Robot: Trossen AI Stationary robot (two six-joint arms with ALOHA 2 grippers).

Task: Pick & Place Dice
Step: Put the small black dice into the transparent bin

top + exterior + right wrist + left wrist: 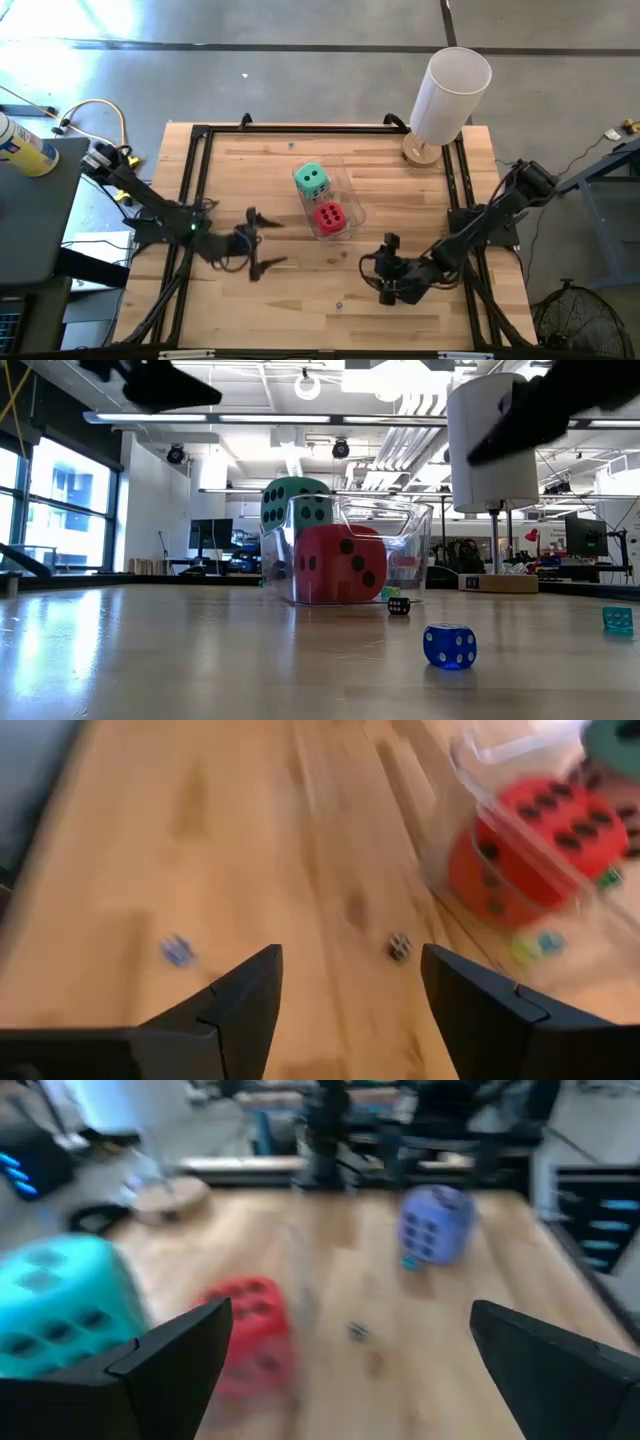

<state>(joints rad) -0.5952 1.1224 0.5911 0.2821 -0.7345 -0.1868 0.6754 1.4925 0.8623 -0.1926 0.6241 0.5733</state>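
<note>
high view: overhead, straight down on the whole bench [300, 300]. low view: bench-top level, close, facing the room. wrist views: each looks forward, low, past its own pincer. all four share the red die [331, 216] ahead of both pincers.

three big dice, several tiny ones, one bin

big soft dice in sight: three, namely one green die [311, 178], one red die [330, 216] and one purple die [435, 1226]. tiny dice on the wood: three, one blue [449, 645], one black [399, 605], one teal [617, 618]. one clear bin [352, 203]. one white cylinder [450, 95] on one round wooden base [418, 152]. two dark arms, left arm [150, 205] and right arm [490, 225].
</note>
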